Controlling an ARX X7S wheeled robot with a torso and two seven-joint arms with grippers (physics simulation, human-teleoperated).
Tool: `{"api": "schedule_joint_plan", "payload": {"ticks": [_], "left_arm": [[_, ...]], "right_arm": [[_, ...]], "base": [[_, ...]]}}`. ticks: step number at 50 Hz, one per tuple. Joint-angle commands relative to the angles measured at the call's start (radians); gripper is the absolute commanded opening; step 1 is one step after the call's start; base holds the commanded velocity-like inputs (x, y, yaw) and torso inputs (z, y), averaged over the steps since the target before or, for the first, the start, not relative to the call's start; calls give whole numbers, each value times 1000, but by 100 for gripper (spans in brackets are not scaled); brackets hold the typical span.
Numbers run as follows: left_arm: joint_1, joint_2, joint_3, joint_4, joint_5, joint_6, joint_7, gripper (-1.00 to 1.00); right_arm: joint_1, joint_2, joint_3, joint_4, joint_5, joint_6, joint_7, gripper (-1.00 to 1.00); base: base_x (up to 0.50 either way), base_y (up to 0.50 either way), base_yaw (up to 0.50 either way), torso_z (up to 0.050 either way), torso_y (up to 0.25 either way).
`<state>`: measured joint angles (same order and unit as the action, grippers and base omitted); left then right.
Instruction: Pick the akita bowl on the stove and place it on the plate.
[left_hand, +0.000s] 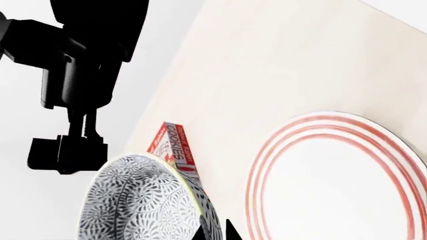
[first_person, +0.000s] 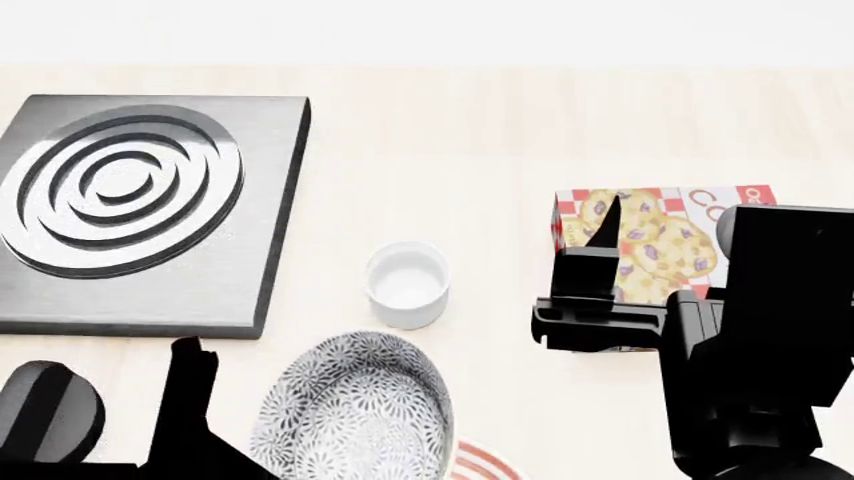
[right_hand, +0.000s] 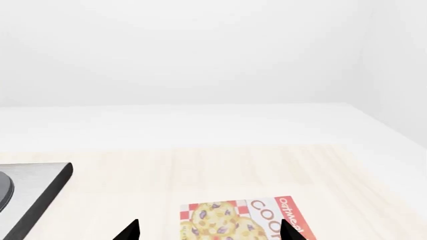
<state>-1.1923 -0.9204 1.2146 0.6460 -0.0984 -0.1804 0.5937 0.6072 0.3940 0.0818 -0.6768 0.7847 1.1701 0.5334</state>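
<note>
The akita bowl (first_person: 354, 410) is off the stove (first_person: 140, 215) now. It is up in the air near the front edge of the worktop (first_person: 534, 140), and the left end effector (left_hand: 215, 231) holds it. In the left wrist view the bowl fills the low corner and is tipped on its side, so its speckled inside faces the camera. Two dark fingertips (left_hand: 232, 230) poke up right by its rim, pinching it.

The plate (left_hand: 340, 180) with the red rings lies flat on the worktop, just beside the bowl. In the head view only a small bit of its red-ringed edge peeks out under the bowl.

A small plain white cup (first_person: 407, 283) stands on the worktop between the stove and a cookie box (first_person: 654, 245) (the box has pictures of cookies on it). The stove's rings are bare.

The right end effector (right_hand: 208, 231) hangs above the cookie box. Its two tips are spread wide apart, with nothing between them.
</note>
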Motion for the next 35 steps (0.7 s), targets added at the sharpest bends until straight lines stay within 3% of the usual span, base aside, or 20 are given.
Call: {"api": "schedule_joint_plan", "payload": {"ticks": [1, 13, 35], "left_arm": [[1, 49, 10, -37, 21, -19, -11, -100], [36, 73, 30, -36, 34, -48, -41, -100], [12, 76, 74, -8, 37, -125, 51, -100]], "right_arm": [[0, 3, -2, 2, 5, -3, 4, 100], [-3, 6, 0, -3, 13, -3, 11, 100], [2, 11, -3, -1, 26, -2, 21, 100]], "base": [[0, 0, 0, 0, 0], [0, 0, 0, 0, 0], [0, 0, 0, 0, 0]]}}
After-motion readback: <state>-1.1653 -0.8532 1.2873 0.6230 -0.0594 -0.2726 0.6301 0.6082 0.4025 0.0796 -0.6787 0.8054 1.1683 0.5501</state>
